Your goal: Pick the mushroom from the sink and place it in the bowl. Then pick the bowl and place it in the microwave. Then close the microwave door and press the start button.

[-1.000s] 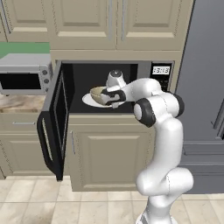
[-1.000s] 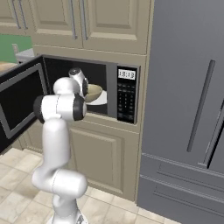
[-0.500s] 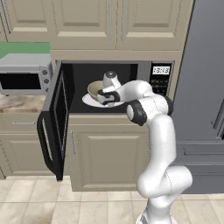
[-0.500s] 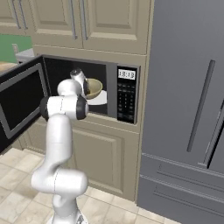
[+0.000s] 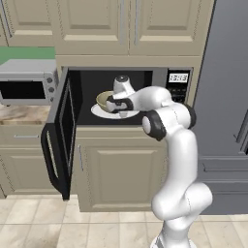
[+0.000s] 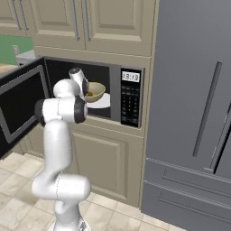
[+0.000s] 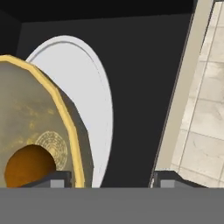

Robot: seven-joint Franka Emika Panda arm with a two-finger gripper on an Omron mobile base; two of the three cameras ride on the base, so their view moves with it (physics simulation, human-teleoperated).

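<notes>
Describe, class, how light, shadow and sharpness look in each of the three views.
Left base view: flat, even render; the microwave cavity is a dark box and the bowl is soft at the edges. Right base view: evenly lit, no glare on the keypad. Hand view: close and sharp, the mushroom shaded inside the bowl, the turntable plate bright.

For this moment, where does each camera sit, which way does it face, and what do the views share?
Left base view: behind-left of the arm, facing the open microwave; arm rises lower right.
Right base view: behind-right, facing the microwave and its keypad; arm rises lower left.
Hand view: on the hand, looking along the gripper at the bowl and the mushroom.
Shared: the bowl on the turntable plate.
</notes>
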